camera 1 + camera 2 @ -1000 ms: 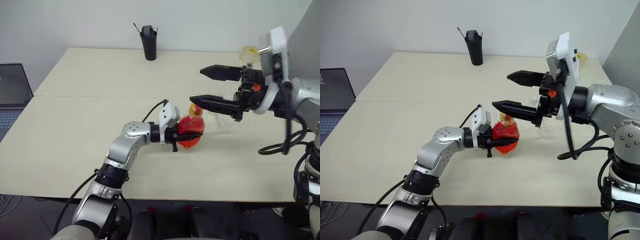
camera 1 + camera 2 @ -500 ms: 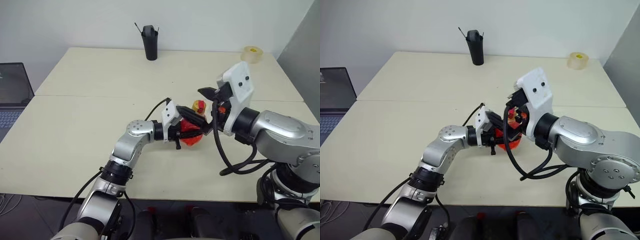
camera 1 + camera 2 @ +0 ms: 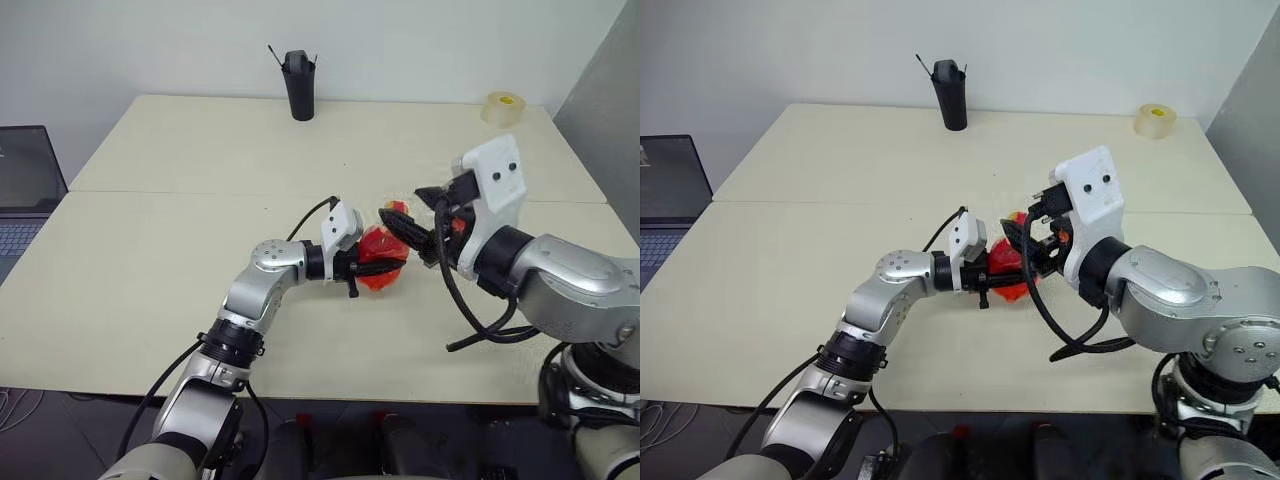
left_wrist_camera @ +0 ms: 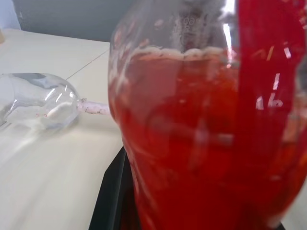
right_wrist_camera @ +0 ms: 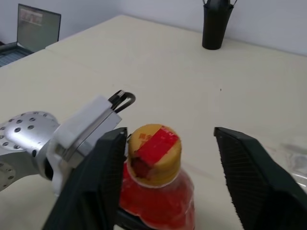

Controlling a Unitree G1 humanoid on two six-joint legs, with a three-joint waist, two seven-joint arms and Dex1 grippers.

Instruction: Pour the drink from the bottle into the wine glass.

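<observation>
My left gripper [image 3: 366,270] is shut on the body of the bottle [image 3: 381,262] and holds it upright well above the table. The red-orange drink [image 4: 192,134] fills most of the bottle. My right gripper [image 5: 169,139] is open and straddles the yellow cap [image 5: 155,152]. One finger [image 5: 108,167] is against the cap and the other finger [image 5: 244,167] stands well clear of it. In the head views its fingers reach in from the right at cap height. The wine glass [image 4: 41,103] shows past the bottle, apparently lying on its side on the table.
A tall black cup [image 3: 298,85] stands at the table's far edge. A yellowish tape roll [image 3: 503,108] sits at the far right corner. An open laptop [image 3: 25,190] lies off the table's left side. A seam [image 3: 180,193] runs across the tabletop.
My right gripper has swung down and turned from wide open beside the bottle to straddling its cap, with the fingers drawn closer. The left gripper and bottle have stayed put.
</observation>
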